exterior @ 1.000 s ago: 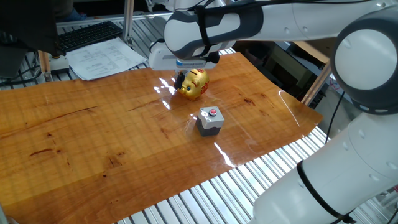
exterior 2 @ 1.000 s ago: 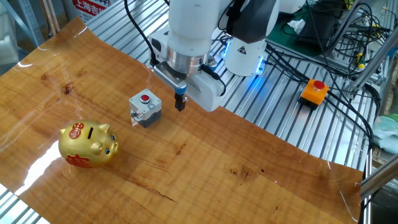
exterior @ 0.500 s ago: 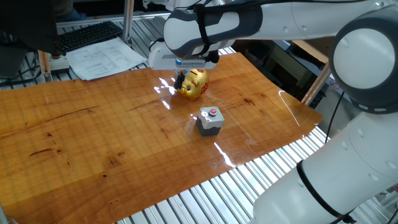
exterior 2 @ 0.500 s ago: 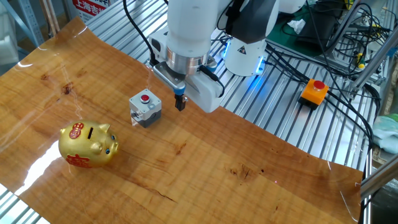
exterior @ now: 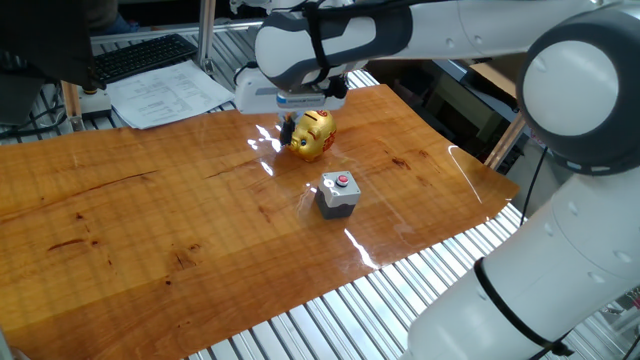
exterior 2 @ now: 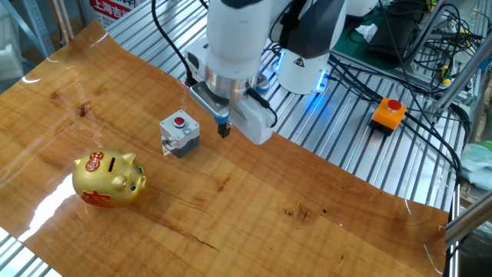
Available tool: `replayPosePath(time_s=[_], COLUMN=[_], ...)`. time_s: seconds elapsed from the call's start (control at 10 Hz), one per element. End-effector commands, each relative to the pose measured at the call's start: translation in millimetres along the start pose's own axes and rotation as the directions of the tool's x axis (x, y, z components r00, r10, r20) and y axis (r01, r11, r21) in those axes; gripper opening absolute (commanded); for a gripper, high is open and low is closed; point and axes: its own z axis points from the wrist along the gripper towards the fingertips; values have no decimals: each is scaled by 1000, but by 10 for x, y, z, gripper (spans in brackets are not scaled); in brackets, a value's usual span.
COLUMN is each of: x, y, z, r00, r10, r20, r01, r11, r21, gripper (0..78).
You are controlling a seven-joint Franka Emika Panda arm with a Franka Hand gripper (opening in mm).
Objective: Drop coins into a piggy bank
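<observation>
The golden piggy bank (exterior: 314, 135) with red markings stands on the wooden table; in the other fixed view (exterior 2: 109, 178) its top slot shows. My gripper (exterior 2: 224, 128) hangs above the table, just right of the grey box and well away from the piggy bank. In the one fixed view the gripper (exterior: 286, 129) overlaps the piggy bank's left side. The fingers are close together and look shut. I cannot make out a coin between them. No coin shows on the table.
A grey box with a red button (exterior 2: 179, 134) stands between gripper and piggy bank; it also shows in the one fixed view (exterior: 338, 193). Papers (exterior: 170, 93) and a keyboard (exterior: 140, 56) lie beyond the table. An orange stop button (exterior 2: 389, 112) sits on the metal frame.
The arm's wrist has shifted and turned slightly; the fingertips stay at almost the same spot. The piggy bank and grey box have not moved.
</observation>
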Motion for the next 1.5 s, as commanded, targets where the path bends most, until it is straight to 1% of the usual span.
replayPosePath(time_s=[0.1,0.2,0.4,0.5,0.8,0.9,1.0,1.2,1.3,1.4,1.5], x=[-6,-7,-4,0,-11,-19,-23,-23,-24,-24,-20], y=[69,71,91,94,79,69,60,49,45,45,28], z=[70,75,159,184,304,333,361,417,448,448,526], r00=[1000,1000,1000,1000,999,999,999,998,998,998,998], r10=[0,-1,-17,-16,-33,-49,-53,-58,-63,-63,-66], r20=[4,5,2,3,9,11,13,13,14,14,16], r01=[0,1,17,16,32,47,50,55,60,60,62], r11=[999,999,997,997,993,990,988,987,985,985,983], r21=[36,39,76,81,111,136,146,151,160,160,171], gripper=[0,0,0,0,0,0,0,0,0,0,0])
